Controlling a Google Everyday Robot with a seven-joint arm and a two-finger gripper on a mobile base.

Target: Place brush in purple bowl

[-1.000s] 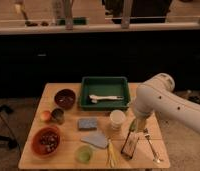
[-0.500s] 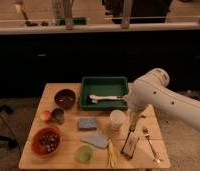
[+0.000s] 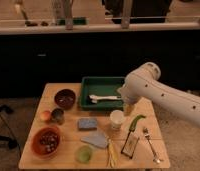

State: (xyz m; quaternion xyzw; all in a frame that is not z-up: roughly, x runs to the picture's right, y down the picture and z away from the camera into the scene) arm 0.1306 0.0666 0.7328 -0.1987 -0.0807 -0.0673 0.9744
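Gripper (image 3: 128, 105) is hovering at the tray's (image 3: 103, 79) right edge, apparently just beyond the brush (image 3: 104, 98) lying inside; whether it is open cannot be told. Purple bowl (image 3: 65, 98) is sitting left of the tray.

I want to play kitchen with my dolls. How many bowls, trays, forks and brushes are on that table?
Bowls: 2, the purple bowl and the orange-red bowl.
Trays: 1, the green tray.
Forks: 1, the fork.
Brushes: 1, the brush, lying in the tray.
Total: 5.
The gripper hovers by the tray's right end.
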